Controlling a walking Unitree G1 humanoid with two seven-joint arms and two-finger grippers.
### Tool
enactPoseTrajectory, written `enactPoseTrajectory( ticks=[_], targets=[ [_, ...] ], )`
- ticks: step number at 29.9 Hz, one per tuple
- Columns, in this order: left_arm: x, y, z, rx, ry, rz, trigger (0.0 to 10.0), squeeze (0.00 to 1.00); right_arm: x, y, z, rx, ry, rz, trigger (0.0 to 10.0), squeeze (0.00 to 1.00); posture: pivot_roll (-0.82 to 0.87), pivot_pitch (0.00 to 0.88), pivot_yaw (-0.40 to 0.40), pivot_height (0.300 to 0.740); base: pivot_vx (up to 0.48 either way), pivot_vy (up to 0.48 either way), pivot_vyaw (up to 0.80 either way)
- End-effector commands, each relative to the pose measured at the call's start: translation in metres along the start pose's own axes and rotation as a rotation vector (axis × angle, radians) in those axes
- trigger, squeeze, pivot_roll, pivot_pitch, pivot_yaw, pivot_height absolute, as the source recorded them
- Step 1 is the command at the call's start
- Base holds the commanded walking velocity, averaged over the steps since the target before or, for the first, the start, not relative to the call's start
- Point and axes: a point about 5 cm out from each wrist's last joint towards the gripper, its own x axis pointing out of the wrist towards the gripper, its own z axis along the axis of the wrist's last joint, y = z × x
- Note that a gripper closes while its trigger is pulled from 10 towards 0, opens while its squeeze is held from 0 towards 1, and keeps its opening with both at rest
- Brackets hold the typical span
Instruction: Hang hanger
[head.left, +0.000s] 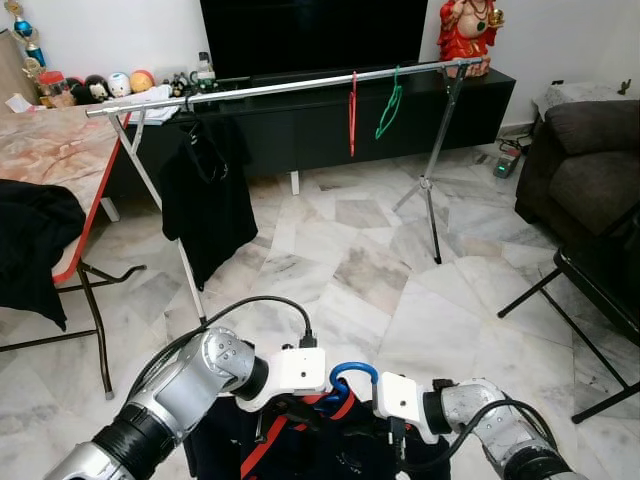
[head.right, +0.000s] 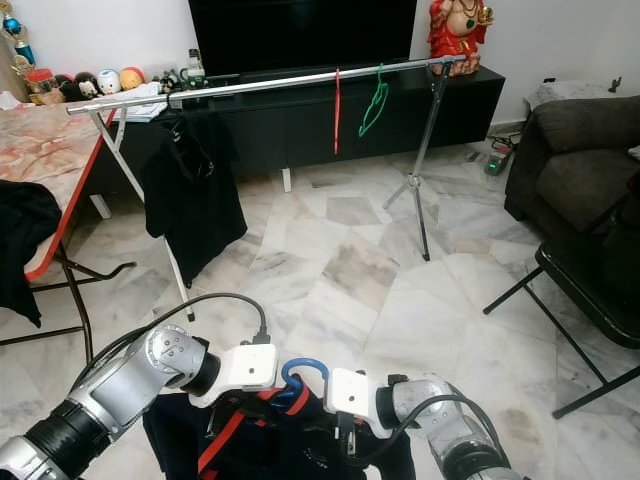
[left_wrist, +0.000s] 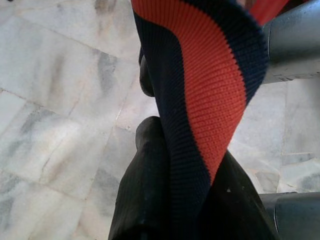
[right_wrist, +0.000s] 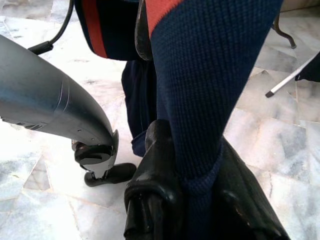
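A blue hanger (head.left: 352, 375) carries a navy knitted garment with orange stripes (head.left: 300, 445), held low in front of me. My left gripper (left_wrist: 190, 200) is shut on the navy and orange fabric. Just to its right, my right gripper (right_wrist: 200, 200) is shut on a navy fold of the same garment. The blue hook rises between the two white wrists. Farther ahead a silver clothes rail (head.left: 300, 86) crosses the room on tripod legs. On the rail hang a black shirt (head.left: 207, 195), a red hanger (head.left: 352, 115) and a green hanger (head.left: 389, 105).
A red-edged folding table (head.left: 50, 150) with a black cloth (head.left: 30, 250) draped over it stands at the left. A dark sofa (head.left: 585, 160) and a black folding frame (head.left: 590, 290) are on the right. A low black TV cabinet (head.left: 320, 125) lies behind the rail. Marble floor stretches between.
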Motion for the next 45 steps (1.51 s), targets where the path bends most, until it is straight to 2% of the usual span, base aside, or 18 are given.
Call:
enactPoseTrajectory(
  ticks=[1, 2, 3, 7, 12, 18, 19, 20, 22, 24, 25, 29, 30, 31, 33, 34, 40, 45],
  targets=[
    [-0.005, 0.006, 0.007, 0.027, -0.022, 0.014, 10.0, 0.0, 0.003, -0.002, 0.006, -0.006, -0.039, -0.02, 0.0, 0.0, 0.0, 0.094, 0.057, 0.74, 0.0, 0.0, 0.0],
    [-0.005, 0.006, 0.007, 0.022, -0.027, 0.01, 10.0, 0.24, 0.004, -0.001, 0.006, -0.005, -0.041, -0.021, 0.0, 0.0, 0.0, 0.096, 0.057, 0.74, 0.0, 0.0, 0.0],
    [-0.006, 0.006, 0.007, 0.014, -0.034, 0.017, 10.0, 1.0, 0.004, -0.001, 0.006, 0.0, -0.048, -0.028, 0.0, 0.0, -0.01, 0.101, 0.059, 0.74, 0.0, 0.0, 0.0],
    [-0.006, 0.009, 0.008, 0.007, -0.049, 0.051, 10.0, 1.0, 0.007, 0.001, 0.006, 0.03, -0.077, -0.049, 0.0, 0.0, -0.01, 0.105, 0.061, 0.74, 0.0, 0.0, 0.0],
    [-0.009, 0.01, 0.01, -0.007, -0.068, 0.039, 10.0, 1.0, 0.012, 0.01, 0.002, 0.061, -0.089, -0.038, 0.0, 0.0, -0.01, 0.111, 0.062, 0.74, 0.0, 0.0, 0.0],
    [-0.017, 0.013, 0.01, -0.021, -0.081, 0.061, 10.0, 1.0, 0.014, 0.013, -0.004, 0.119, -0.102, -0.092, 0.0, 0.0, -0.01, 0.116, 0.06, 0.74, 0.0, 0.0, 0.0],
    [-0.021, 0.019, 0.011, -0.044, -0.111, 0.119, 10.0, 1.0, 0.013, 0.013, -0.007, 0.187, -0.129, -0.138, 0.0, 0.0, -0.01, 0.116, 0.056, 0.74, 0.0, 0.0, 0.0],
    [-0.023, 0.021, 0.012, -0.054, -0.125, 0.144, 10.0, 1.0, 0.013, 0.013, -0.007, 0.211, -0.145, -0.152, 0.0, 0.0, -0.01, 0.116, 0.056, 0.74, 0.0, 0.0, 0.0],
    [-0.028, 0.025, 0.015, -0.085, -0.186, 0.189, 10.0, 1.0, 0.014, 0.018, -0.011, 0.243, -0.158, -0.17, 0.0, 0.0, -0.01, 0.117, 0.053, 0.74, 0.0, 0.0, 0.0],
    [-0.029, 0.026, 0.016, -0.098, -0.2, 0.206, 10.0, 1.0, 0.014, 0.019, -0.012, 0.249, -0.153, -0.182, 0.0, 0.0, -0.01, 0.117, 0.053, 0.74, 0.0, 0.0, 0.0],
    [-0.031, 0.027, 0.015, -0.11, -0.213, 0.222, 10.0, 1.0, 0.014, 0.02, -0.016, 0.286, -0.157, -0.221, 0.0, 0.0, -0.01, 0.116, 0.049, 0.74, 0.0, 0.0, 0.0],
    [-0.032, 0.025, 0.014, -0.14, -0.248, 0.249, 10.0, 1.0, 0.013, 0.017, -0.017, 0.338, -0.178, -0.305, 0.0, 0.0, -0.02, 0.115, 0.047, 0.74, 0.0, 0.0, 0.0],
    [-0.033, 0.025, 0.014, -0.143, -0.263, 0.276, 10.0, 1.0, 0.013, 0.015, -0.018, 0.358, -0.184, -0.341, 0.0, 0.0, -0.02, 0.114, 0.047, 0.74, 0.0, 0.0, 0.0],
    [-0.033, 0.028, 0.015, -0.157, -0.293, 0.348, 10.0, 1.0, 0.014, 0.014, -0.018, 0.39, -0.196, -0.384, 0.0, 0.0, -0.02, 0.113, 0.048, 0.74, 0.0, 0.0, 0.0],
    [-0.033, 0.029, 0.015, -0.168, -0.314, 0.384, 10.0, 1.0, 0.014, 0.013, -0.018, 0.402, -0.199, -0.398, 0.0, 0.0, -0.02, 0.113, 0.048, 0.74, 0.0, 0.0, 0.0],
    [-0.034, 0.03, 0.017, -0.181, -0.342, 0.434, 10.0, 0.0, 0.015, 0.014, -0.018, 0.408, -0.197, -0.402, 0.0, 0.0, -0.02, 0.109, 0.046, 0.74, 0.0, 0.0, 0.0],
    [-0.039, 0.026, 0.016, -0.232, -0.427, 0.555, 10.0, 0.0, 0.018, 0.018, -0.022, 0.421, -0.161, -0.434, 0.0, 0.0, -0.02, 0.098, 0.046, 0.74, 0.0, 0.0, 0.0],
    [-0.03, 0.012, 0.0, -0.243, -0.361, 0.582, 10.0, 0.0, 0.017, 0.01, -0.019, 0.458, -0.193, -0.521, 0.0, 0.0, -0.02, 0.082, 0.049, 0.74, 0.0, 0.0, 0.0]
  ],
)
